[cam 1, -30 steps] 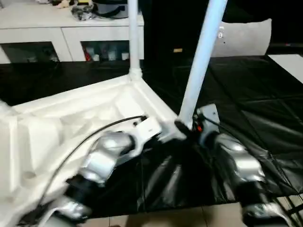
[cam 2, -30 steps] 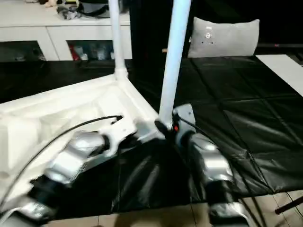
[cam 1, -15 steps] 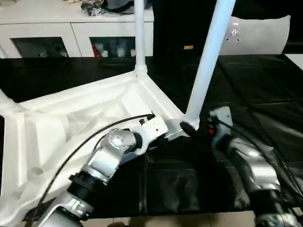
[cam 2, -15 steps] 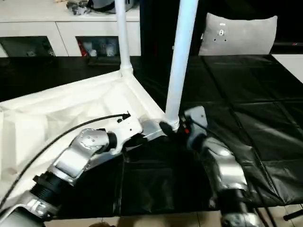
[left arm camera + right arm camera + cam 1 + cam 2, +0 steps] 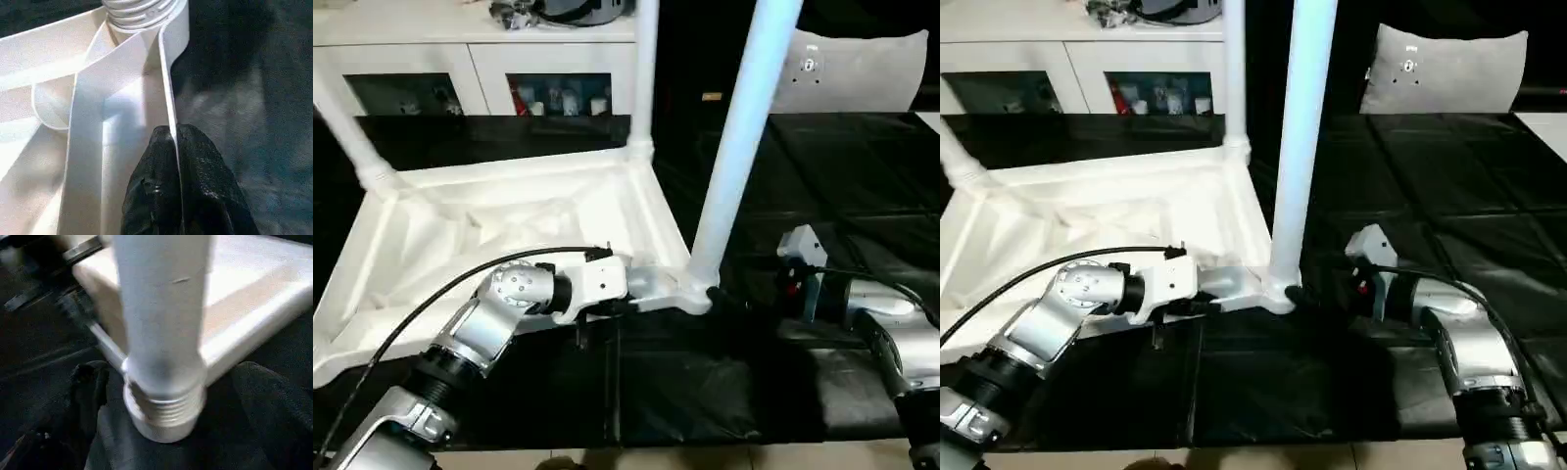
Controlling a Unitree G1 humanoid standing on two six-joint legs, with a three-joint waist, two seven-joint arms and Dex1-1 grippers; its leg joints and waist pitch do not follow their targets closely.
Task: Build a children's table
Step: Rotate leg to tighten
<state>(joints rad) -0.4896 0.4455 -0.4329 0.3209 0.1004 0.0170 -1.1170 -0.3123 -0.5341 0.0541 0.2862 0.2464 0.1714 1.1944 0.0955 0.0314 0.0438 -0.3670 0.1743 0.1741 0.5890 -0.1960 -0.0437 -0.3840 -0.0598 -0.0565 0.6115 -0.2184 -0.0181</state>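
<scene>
step: seating near-corner leg [image 5: 744, 147] in upturned tabletop [image 5: 509, 211] | left gripper [image 5: 175, 142] clenched on rim just left of that socket | right gripper [image 5: 166, 382] spread wide, leg between fingers, ungripped | next: likely the remaining leg

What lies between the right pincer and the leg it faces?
Nothing but bare black mat. In the left eye view the open right pincer stands just off the near leg; the right wrist view shows its fingers spread either side of the leg's threaded base.
</scene>
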